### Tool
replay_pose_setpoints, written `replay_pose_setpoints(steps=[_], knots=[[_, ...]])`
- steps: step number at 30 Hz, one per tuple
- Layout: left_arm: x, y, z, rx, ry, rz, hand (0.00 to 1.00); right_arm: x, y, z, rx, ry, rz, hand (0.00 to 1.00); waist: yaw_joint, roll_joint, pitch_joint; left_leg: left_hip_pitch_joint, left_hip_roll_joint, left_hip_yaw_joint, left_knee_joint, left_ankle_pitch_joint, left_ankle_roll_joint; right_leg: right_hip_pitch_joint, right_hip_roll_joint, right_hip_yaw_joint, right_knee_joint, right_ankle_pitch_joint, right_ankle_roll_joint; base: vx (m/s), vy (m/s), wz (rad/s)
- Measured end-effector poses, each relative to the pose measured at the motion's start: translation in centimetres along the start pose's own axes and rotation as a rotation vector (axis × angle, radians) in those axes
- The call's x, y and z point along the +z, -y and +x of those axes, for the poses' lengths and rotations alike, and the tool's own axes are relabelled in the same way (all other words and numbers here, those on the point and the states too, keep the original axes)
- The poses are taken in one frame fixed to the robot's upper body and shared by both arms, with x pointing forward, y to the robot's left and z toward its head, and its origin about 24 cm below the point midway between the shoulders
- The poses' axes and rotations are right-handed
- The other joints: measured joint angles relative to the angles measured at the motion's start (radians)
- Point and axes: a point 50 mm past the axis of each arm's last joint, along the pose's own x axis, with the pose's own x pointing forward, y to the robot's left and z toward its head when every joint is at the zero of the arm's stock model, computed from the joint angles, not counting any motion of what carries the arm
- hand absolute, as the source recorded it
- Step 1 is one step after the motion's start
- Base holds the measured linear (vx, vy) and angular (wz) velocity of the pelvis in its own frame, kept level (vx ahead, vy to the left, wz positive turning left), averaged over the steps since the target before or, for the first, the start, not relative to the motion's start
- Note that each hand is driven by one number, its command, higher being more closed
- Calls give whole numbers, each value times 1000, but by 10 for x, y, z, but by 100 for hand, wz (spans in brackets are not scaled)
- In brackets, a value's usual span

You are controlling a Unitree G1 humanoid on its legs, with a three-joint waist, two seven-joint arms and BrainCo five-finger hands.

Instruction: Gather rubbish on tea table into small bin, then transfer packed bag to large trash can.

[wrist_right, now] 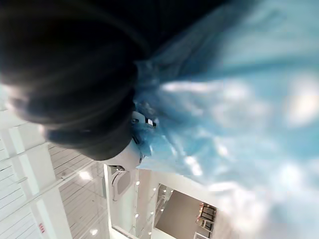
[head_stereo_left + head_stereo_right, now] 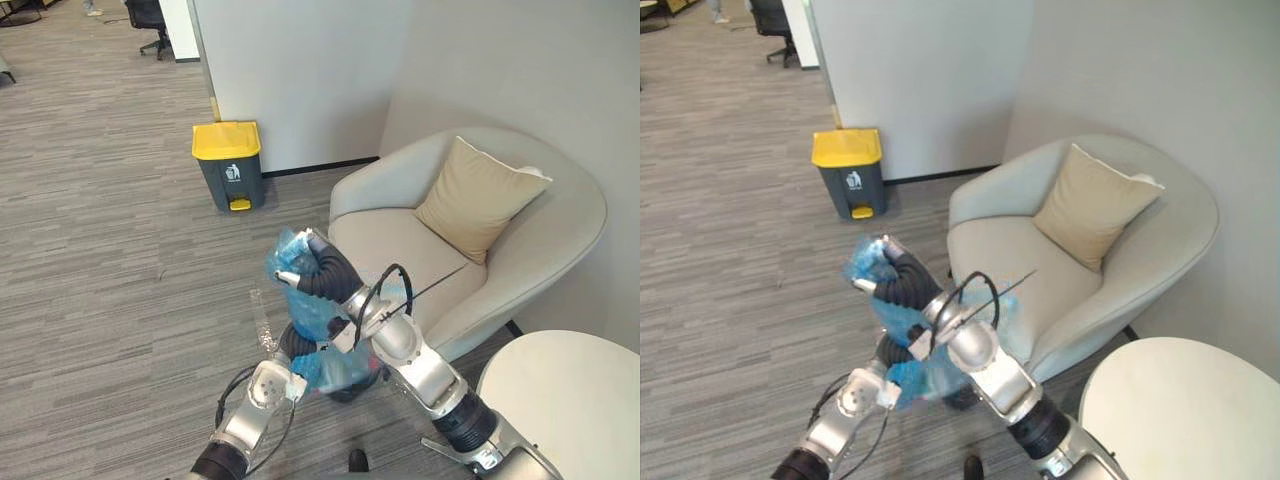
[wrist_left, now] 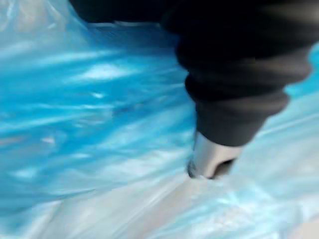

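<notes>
Left robot hand (image 2: 297, 345) sits low, away from the large trash can (image 2: 229, 165), which stands well apart by the wall. I think it takes hold of the blue bag's side. Its fingers are sunk in the plastic, so I cannot tell how they stand. The bag is held up between both my hands. My right robot hand (image 2: 318, 265) is higher, wrist bent over, with fingers curled round the bunched top to keep it closed.
</notes>
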Motion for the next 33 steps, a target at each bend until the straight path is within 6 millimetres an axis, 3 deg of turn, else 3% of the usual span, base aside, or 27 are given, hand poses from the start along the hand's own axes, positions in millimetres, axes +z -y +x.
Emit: replay_pose_setpoints(steps=[5, 6, 13, 20, 25, 28, 33], knots=[[7, -10, 1, 46, 29, -48, 100, -44, -4, -31, -12, -230, -63, 100, 2, -1, 1, 0, 0, -2, 0, 0, 0, 1, -1, -3, 0, 0, 0, 0, 0, 0], [11, -14, 1, 60, 47, -55, 100, -50, -3, -38, -23, -266, -88, 0, 2, 0, 1, 0, 1, -3, 0, 0, 0, 2, -1, -4, 0, 0, 0, 0, 0, 0], [16, -24, -3, 127, 74, -103, 100, -64, 13, -61, -58, -377, -288, 0, 1, -1, 4, 0, 1, -17, 0, 0, 0, 9, -3, -16, 0, -2, 2, -3, -1, 5], [17, -38, -12, 202, 91, -129, 100, -65, 29, -77, -163, -418, -402, 0, 1, -2, 13, 13, -1, -25, -5, -1, -1, 24, -6, -24, -1, -7, 6, -5, 1, 3], [5, -45, -22, 246, 49, -145, 100, -37, 68, -85, -405, -340, -535, 0, 2, -7, 30, 15, -5, -25, -14, 1, 1, 23, -6, -27, -2, -10, 11, 0, 0, 0], [0, -47, -26, 269, 32, -175, 100, -35, 76, -91, -466, -344, -550, 0, 2, -7, 30, 18, -7, -25, -24, 5, 6, 21, -6, -28, -2, -13, 15, 0, 0, 0], [-23, -57, -44, 360, -51, -229, 100, -43, 79, -122, -600, -445, -461, 0, 2, -7, 31, 17, -9, -27, -23, 4, 6, 22, -10, -34, -5, -14, 16, 4, -1, 1]])
